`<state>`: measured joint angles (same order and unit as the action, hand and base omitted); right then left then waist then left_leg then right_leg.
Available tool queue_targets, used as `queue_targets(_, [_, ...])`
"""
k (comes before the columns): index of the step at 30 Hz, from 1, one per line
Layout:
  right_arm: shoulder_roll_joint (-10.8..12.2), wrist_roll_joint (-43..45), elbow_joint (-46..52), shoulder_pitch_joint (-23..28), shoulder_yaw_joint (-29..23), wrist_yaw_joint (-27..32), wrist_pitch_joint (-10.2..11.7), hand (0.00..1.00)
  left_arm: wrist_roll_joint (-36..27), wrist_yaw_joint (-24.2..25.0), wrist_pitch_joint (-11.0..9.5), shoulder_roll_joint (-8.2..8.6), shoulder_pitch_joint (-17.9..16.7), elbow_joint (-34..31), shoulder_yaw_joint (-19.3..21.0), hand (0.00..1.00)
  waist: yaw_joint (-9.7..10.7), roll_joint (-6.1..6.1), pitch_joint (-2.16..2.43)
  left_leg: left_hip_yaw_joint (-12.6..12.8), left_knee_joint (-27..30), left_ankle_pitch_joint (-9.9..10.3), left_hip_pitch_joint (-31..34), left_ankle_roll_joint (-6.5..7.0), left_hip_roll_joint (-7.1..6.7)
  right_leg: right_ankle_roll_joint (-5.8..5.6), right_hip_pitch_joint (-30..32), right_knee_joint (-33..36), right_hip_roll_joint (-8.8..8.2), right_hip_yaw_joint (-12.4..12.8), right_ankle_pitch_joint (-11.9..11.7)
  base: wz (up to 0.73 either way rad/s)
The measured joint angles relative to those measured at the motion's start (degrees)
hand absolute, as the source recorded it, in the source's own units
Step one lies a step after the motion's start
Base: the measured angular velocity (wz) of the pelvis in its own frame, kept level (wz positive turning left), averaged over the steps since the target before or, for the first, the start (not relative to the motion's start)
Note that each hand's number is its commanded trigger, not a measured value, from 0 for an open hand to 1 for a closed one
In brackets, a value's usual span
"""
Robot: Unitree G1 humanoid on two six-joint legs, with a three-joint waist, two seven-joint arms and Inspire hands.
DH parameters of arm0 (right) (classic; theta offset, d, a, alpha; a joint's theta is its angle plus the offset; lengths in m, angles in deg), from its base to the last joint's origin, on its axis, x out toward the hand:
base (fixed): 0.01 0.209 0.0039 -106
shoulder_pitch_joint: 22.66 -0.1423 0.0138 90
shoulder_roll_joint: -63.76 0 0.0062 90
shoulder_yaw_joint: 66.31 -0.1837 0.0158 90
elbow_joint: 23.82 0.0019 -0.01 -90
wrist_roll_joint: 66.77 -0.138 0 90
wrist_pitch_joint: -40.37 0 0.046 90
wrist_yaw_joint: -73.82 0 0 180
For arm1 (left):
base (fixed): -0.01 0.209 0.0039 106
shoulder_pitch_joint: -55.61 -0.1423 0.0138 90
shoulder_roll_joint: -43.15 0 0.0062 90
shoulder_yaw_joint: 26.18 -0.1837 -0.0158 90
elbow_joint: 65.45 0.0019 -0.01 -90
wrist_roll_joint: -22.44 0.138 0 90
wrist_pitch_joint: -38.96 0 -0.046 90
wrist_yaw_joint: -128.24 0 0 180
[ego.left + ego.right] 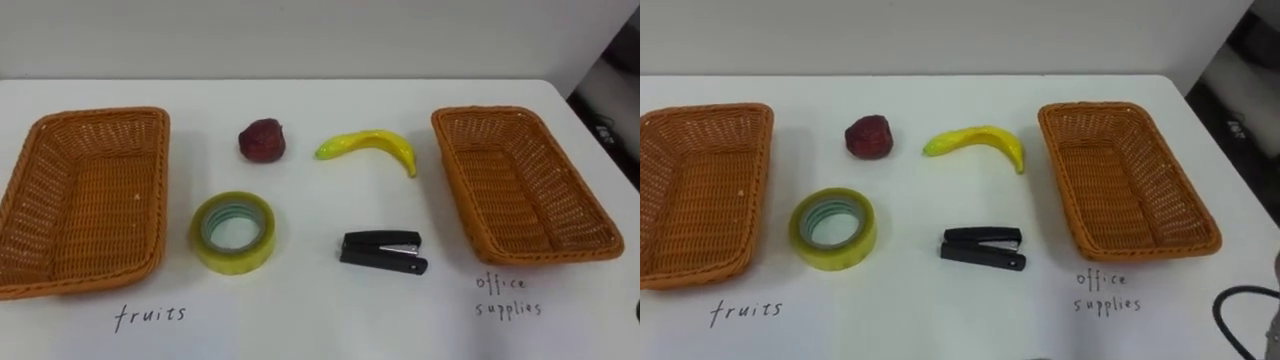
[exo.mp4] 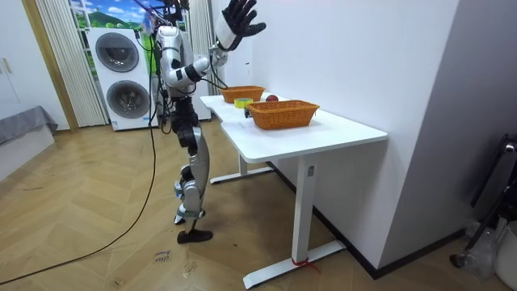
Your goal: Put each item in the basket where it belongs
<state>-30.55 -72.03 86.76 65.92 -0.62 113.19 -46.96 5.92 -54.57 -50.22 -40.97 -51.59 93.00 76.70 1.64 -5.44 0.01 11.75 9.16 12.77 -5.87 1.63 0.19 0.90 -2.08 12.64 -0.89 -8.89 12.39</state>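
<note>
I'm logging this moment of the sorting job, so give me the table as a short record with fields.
left basket: empty
right basket: empty
far row between baskets: dark red fruit, banana
near row: tape roll, black stapler
sorted so far: nothing
right hand: raised high, fingers spread, holding nothing

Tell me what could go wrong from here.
The tape roll lies beside the fruits basket and the banana beside the office supplies basket, so nearest-basket drops would mis-sort both. The dark red fruit looks rounded and might roll if nudged. The stapler lies flat and low, so it may be hard to grasp.
</note>
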Motion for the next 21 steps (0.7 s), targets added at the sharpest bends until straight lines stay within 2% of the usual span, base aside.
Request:
queue_targets(6, [-1.13,1.47,0.81,-2.79,5.06,-5.63,-2.83,0.0,1.05,0.91,1.28,-0.26,-0.09,0.12,-0.11,0.0,-1.12,-0.61,0.04,-1.3,0.38,0.0,0.82,0.01,0.11,-0.01,0.0,-0.08,-0.67,-1.6,0.0,0.12])
queue_targets(11, [-1.85,2.45,0.45,-3.52,9.65,-13.25,-4.02,0.0,1.46,1.4,1.87,-0.47,0.17,0.09,-0.79,0.0,-2.12,-1.39,-0.06,-3.03,0.81,0.0,1.18,0.01,0.03,0.08,-0.88,-0.14,-0.84,-2.87,-0.12,0.17])
queue_targets(14, [-2.1,2.31,-0.04,-4.55,11.73,-15.99,-4.28,0.0,1.53,1.37,2.78,-0.54,0.87,0.06,-0.85,0.0,-2.48,-1.33,-0.14,-3.3,0.9,0.0,1.27,0.01,0.01,0.03,-0.91,-0.2,-0.85,-3.34,-0.16,0.08])
queue_targets(17, [-2.68,2.22,-0.59,-4.67,13.97,-19.04,-5.57,0.0,1.8,0.96,2.95,-0.83,1.93,-0.43,-0.83,0.0,-3.34,-1.2,-0.17,-3.66,0.93,0.0,1.32,0.01,0.05,0.06,-1.14,-0.02,-0.9,-3.88,-0.2,0.04])
queue_targets(21, [-5.33,2.18,-1.89,-5.82,15.89,-24.0,-8.38,0.0,2.72,0.27,3.04,-0.86,2.65,-2.07,-0.8,0.0,-3.73,-0.92,-0.15,-3.84,1.04,0.0,1.62,0.01,0.0,0.06,-1.24,0.01,-0.95,-3.92,-0.24,0.02])
